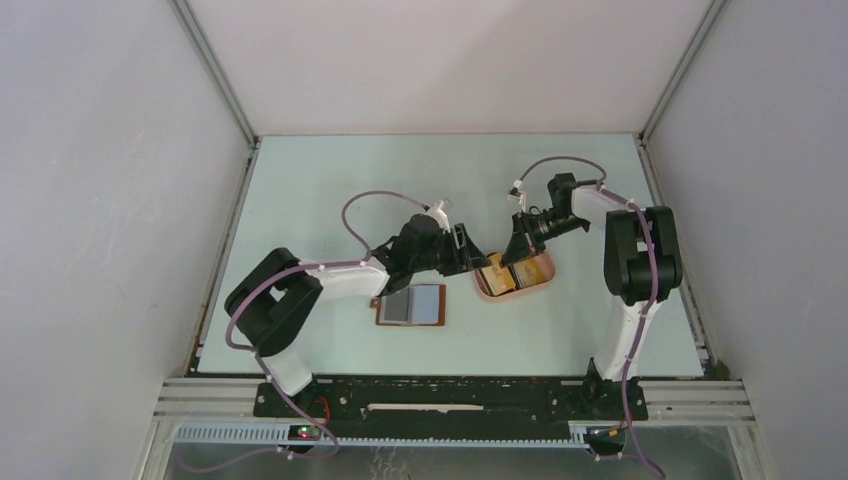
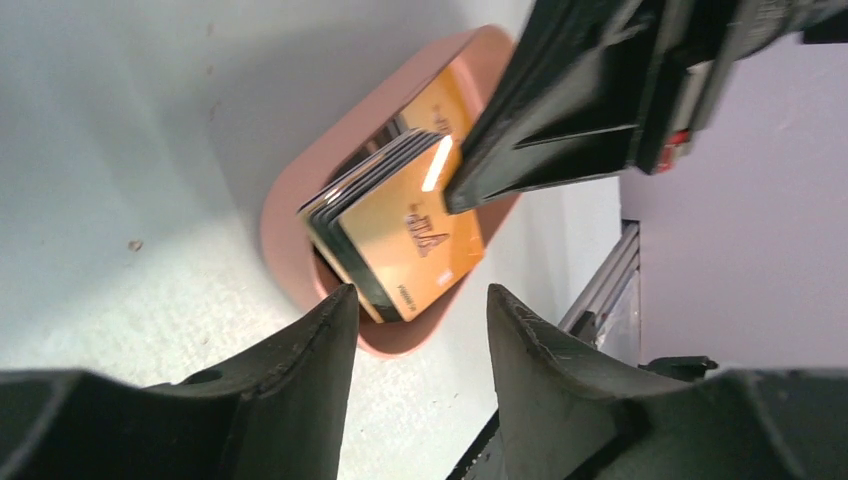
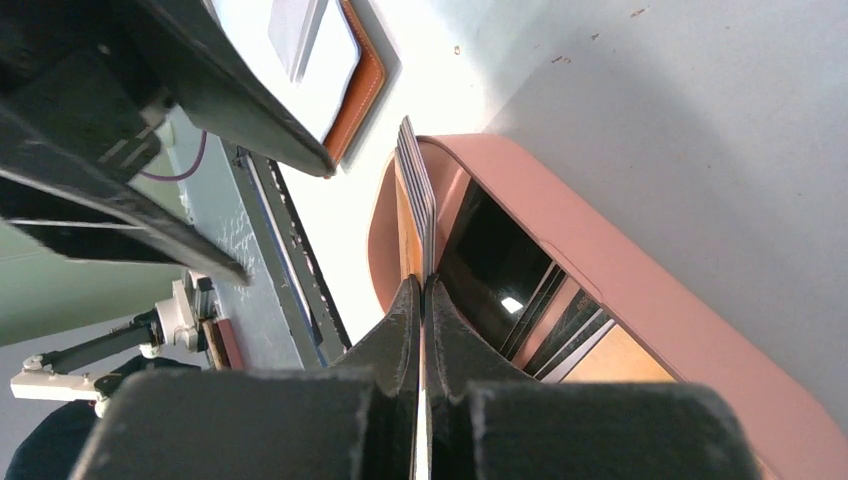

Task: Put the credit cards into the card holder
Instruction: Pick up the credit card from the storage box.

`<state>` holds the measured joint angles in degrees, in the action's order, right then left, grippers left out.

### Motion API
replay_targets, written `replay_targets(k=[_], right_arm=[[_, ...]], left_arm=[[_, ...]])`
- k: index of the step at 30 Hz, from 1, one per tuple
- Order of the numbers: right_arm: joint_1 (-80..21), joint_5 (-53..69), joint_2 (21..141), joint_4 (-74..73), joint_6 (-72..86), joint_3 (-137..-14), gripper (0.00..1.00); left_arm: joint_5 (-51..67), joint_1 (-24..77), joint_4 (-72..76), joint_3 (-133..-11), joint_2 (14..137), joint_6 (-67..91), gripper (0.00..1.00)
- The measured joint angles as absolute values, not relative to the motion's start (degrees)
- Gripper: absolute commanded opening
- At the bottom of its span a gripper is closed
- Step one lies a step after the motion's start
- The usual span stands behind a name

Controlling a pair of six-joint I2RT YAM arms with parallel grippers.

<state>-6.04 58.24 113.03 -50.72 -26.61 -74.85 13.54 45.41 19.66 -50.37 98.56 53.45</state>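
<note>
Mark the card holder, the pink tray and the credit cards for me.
card holder [image 1: 411,304]: top view, on its grey inner pocket.
pink tray [image 2: 283,215]: left wrist view, on its left rim.
credit cards [image 2: 400,240]: left wrist view, on the gold top card's face.

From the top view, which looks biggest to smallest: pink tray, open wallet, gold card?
1. Pink tray and open wallet: they look about alike, and the tray is partly covered, so I won't rank them.
2. Gold card lying in the tray: clearly smallest.

Probably a robotics lab cell, plain white walls [image 1: 100,200], aluminium frame rails [image 1: 200,398], pale table [image 1: 450,170]
</note>
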Motion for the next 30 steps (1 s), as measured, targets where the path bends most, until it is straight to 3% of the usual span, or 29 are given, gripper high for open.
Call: replay_targets(k=[30], right_arm=[[-5.3,61.3,107.9,-52.6,-34.2,-74.1,0.00]], left_arm=[[27.8,39.0,27.5,-48.5,95.1,34.0,0.68]])
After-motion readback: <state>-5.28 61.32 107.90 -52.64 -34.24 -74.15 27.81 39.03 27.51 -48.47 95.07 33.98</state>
